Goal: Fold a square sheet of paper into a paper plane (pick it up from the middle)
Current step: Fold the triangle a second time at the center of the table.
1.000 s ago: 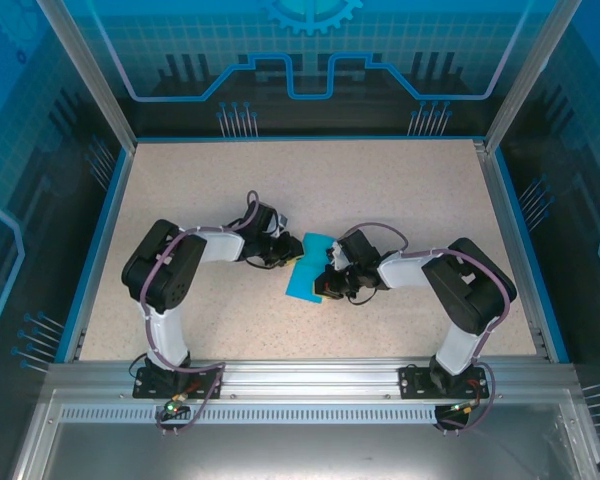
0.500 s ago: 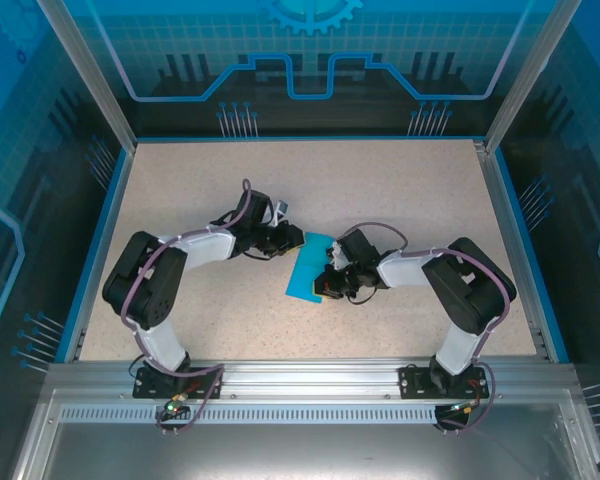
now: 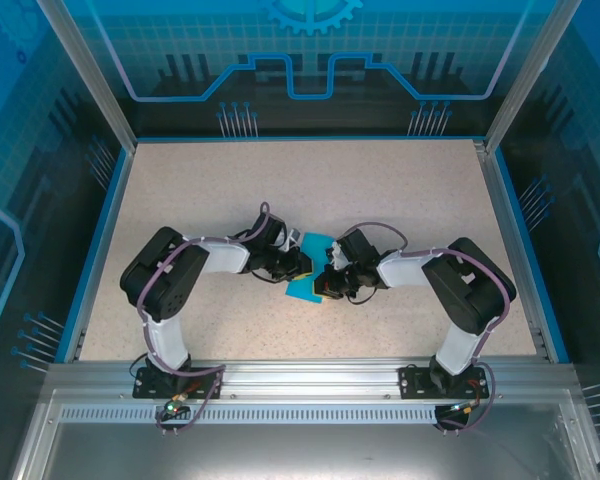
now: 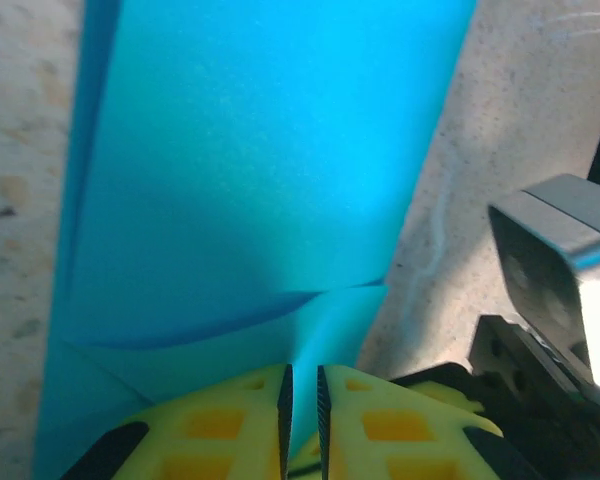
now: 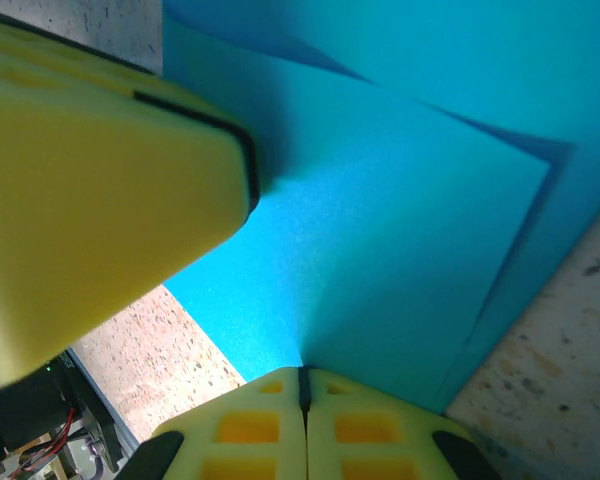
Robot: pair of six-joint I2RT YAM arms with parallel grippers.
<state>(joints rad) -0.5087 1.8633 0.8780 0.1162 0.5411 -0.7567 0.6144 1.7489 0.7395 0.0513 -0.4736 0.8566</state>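
As my left pincer (image 3: 298,266), back in from ten o'clock, nips nearly shut on the teal sheet (image 3: 303,291) at its nine o'clock edge, my right pincer (image 3: 326,283) stays clamped on it opposite, likely readying another fold.

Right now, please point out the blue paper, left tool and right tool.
blue paper (image 4: 270,150), left wrist view, its flat face.
left tool (image 4: 302,388), left wrist view, between its yellow fingertips.
right tool (image 5: 302,380), right wrist view, between its yellow fingertips.
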